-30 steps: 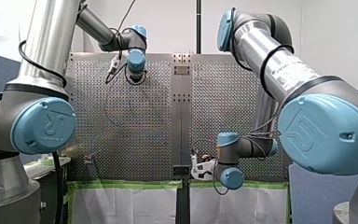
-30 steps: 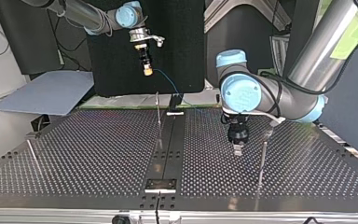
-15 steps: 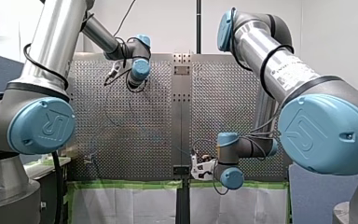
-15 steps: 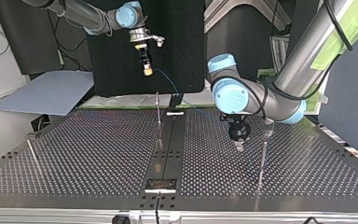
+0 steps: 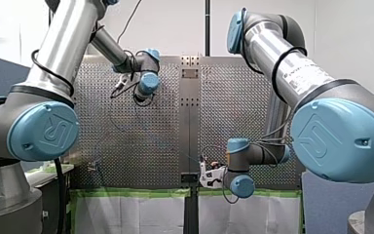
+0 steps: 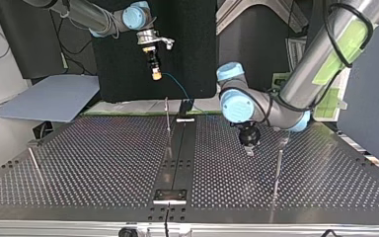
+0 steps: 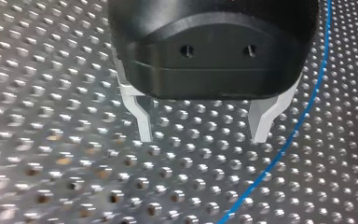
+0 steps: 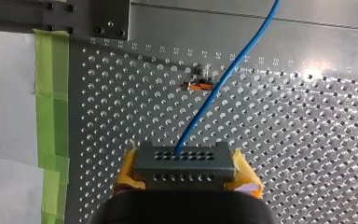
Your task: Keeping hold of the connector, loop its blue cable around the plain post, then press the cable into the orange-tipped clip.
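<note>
My right gripper [image 8: 185, 173] is shut on a grey connector [image 8: 185, 158], gripped between its yellow pads [image 8: 244, 175]. A blue cable [image 8: 223, 79] leaves the connector and runs ahead of it, passing right beside the orange-tipped clip [image 8: 199, 86] on the plate. In the top view my right gripper [image 6: 155, 74] hangs high above the table's far edge, with the cable [image 6: 176, 88] trailing down. My left gripper [image 7: 203, 135] is open and empty, its metal fingers [image 7: 142, 119] low over the perforated plate; the cable [image 7: 303, 112] lies beside one finger. A plain post [image 6: 278, 165] stands close to my left gripper [image 6: 249, 148].
Another thin post [image 6: 167, 114] stands near the centre seam at the far edge, and one more [image 6: 33, 160] at the top view's left. Green tape [image 8: 51, 93] lines the table's edge. A black panel [image 6: 153, 49] stands behind the table.
My left arm has swung its wrist toward the table's centre seam, carrying the open gripper a little away from the plain post. My right arm and the connector have not moved.
</note>
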You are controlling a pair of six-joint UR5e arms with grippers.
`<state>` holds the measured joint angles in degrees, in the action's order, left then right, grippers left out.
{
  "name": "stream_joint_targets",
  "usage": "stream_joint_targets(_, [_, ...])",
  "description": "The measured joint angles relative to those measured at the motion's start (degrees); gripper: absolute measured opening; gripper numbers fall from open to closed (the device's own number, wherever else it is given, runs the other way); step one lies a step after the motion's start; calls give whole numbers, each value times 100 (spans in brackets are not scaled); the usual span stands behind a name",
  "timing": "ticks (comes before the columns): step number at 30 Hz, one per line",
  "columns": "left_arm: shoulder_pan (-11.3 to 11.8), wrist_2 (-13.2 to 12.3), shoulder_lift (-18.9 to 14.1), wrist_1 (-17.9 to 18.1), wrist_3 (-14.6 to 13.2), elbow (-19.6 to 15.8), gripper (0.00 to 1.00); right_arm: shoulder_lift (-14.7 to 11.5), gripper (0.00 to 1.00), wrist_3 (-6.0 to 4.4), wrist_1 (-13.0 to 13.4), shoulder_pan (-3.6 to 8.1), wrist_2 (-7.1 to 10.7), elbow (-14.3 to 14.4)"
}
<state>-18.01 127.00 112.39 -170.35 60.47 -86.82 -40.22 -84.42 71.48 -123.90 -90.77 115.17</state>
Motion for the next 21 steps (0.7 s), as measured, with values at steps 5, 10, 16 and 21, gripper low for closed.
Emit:
stream_joint_targets(5, [69,-2,234,97,52,38,100,0,0,-5,6,-1,1,1])
stream_joint_targets(10, [200,-59,348,148,140,64,100,0,0,-6,7,-1,5,1])
stream_joint_targets(16, [305,-154,417,197,242,102,100,0,0,-3,3,-6,1,1])
stream_joint_targets(21, [321,-203,638,128,295,251,100,0,0,0,0,-13,4,2])
